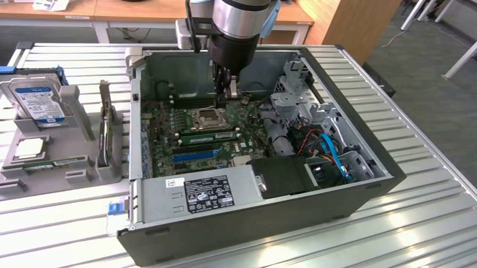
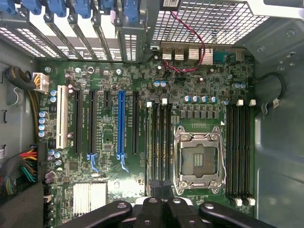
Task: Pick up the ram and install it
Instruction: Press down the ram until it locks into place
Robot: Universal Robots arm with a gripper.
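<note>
Open computer case is lying on the table, motherboard inside it. CPU socket is sitting mid-board; the ram is lying just beside the socket; power supply is sitting at the case's near edge.

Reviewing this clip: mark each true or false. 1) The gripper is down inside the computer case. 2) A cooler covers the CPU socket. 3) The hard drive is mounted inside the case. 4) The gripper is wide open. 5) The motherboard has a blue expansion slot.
1) True: the gripper hangs inside the open computer case, close to the CPU socket.
2) False: the socket is bare, its metal frame exposed.
3) False: the hard drive stands in a grey holder outside the case, on the exterior view's left.
4) False: it is shut.
5) True: the blue expansion slot sits on the motherboard among black ones.
</note>
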